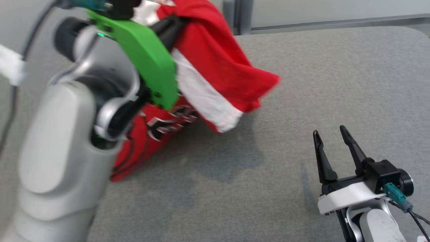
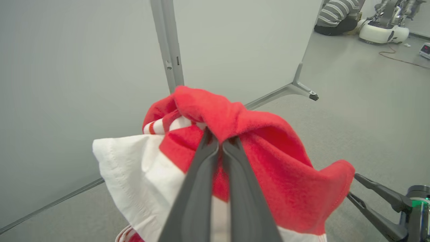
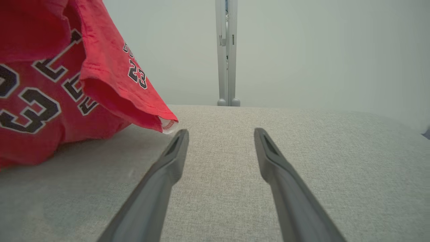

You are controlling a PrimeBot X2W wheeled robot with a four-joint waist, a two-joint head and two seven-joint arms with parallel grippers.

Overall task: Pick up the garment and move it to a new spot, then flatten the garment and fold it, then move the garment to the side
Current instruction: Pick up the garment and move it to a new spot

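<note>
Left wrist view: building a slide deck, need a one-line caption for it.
Left pincer shut on a bunched fold of the red and white garment, a pale partition behind.

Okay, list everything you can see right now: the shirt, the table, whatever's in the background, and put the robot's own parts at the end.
garment: one, red with white panels and black numbers, hanging at the robot's left, lower part on the table
table: one, grey fabric top, under the garment
partition post: one, grey, between pale panels behind the table
person: one, striped top, on the floor far off in the left wrist view
white machine: one, on the floor beside the person
left hand: one, dark fingers, shut on the garment, raised
right hand: one, dark fingers, open, holding nothing, low at the right
</note>
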